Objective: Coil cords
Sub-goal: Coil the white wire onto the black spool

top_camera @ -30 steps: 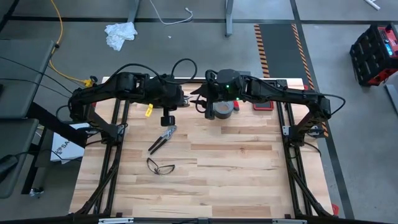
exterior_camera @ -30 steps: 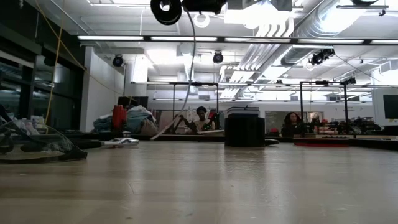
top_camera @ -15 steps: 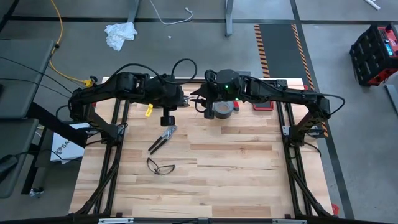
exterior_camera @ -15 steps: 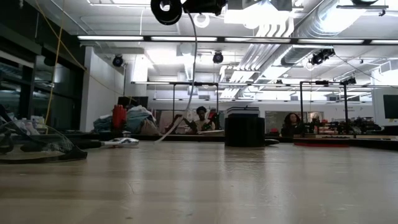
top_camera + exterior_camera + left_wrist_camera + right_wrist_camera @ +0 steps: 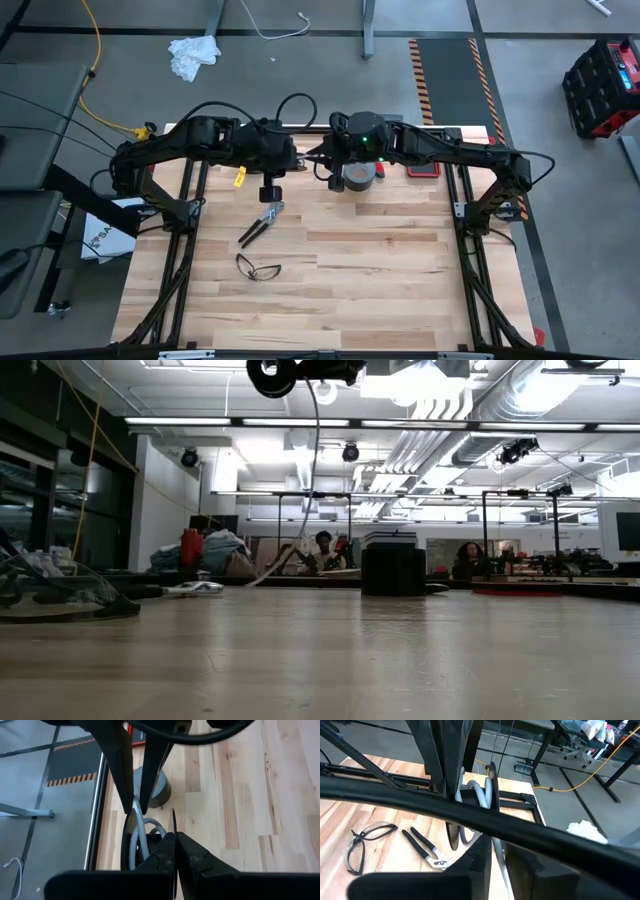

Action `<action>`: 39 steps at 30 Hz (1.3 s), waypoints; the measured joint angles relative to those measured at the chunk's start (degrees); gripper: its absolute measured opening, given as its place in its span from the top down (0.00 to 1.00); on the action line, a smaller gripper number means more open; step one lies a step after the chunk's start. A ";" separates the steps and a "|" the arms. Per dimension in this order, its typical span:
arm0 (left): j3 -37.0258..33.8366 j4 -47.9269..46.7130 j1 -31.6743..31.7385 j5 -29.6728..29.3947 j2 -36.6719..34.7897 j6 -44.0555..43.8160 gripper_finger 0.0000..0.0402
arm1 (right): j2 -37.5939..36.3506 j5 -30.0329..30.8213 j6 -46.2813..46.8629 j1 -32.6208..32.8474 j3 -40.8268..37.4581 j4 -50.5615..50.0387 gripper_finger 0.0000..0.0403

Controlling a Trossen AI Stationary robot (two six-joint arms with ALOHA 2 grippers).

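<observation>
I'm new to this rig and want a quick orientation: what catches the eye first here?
The two dark arms meet above the table's far edge, the left tool shut on the rim of a small black round spool wound with thin white cord, with the right tool pinching that cord. A grey tape roll lies under them; black-handled pliers and clear safety glasses lie nearer on the wooden table.

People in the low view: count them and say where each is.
2. A person sits beyond the table's far edge, near the picture's middle; a second person sits farther right. Others may be hidden behind the clutter.
</observation>
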 joint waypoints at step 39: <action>0.02 -8.93 1.80 -5.31 -2.02 -5.95 1.00 | -5.09 0.13 4.70 0.00 0.00 -5.89 1.00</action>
